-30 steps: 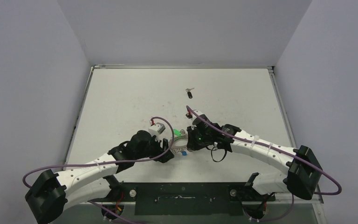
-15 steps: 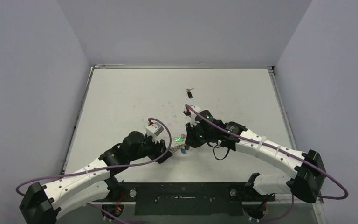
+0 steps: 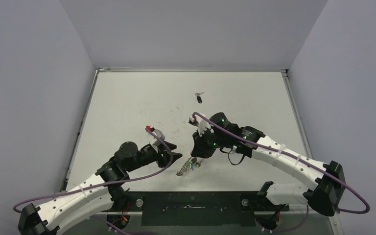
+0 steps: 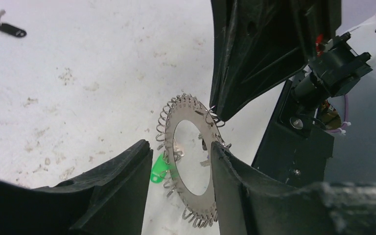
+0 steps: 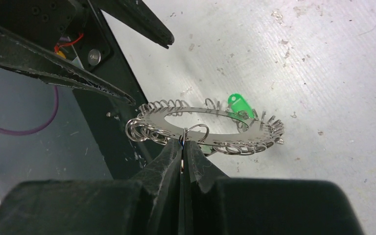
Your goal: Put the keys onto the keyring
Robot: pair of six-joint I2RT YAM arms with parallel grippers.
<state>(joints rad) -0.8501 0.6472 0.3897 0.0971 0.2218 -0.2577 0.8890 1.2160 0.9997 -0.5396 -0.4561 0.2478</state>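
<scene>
**A:** Where's your keyring [image 4: 188,108]?

**B:** Your right pincer [image 5: 183,147] pinches its rim, off the table [image 3: 127,107], near the front. 1 green-headed key [image 5: 240,104] is on it. 1 black-headed key [image 3: 199,100] lies far back.

**A:** And your left pincer [image 4: 181,146]?

**B:** Parted, empty.

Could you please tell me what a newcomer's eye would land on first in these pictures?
First, the large silvery metal ring with a looped rim, pinched at its edge by the shut right tool near the front middle of the white table, with a green-headed key hanging on it. Next, the left tool, fingers apart, close beside the ring. Far back lies a small black-headed silver key.
</scene>
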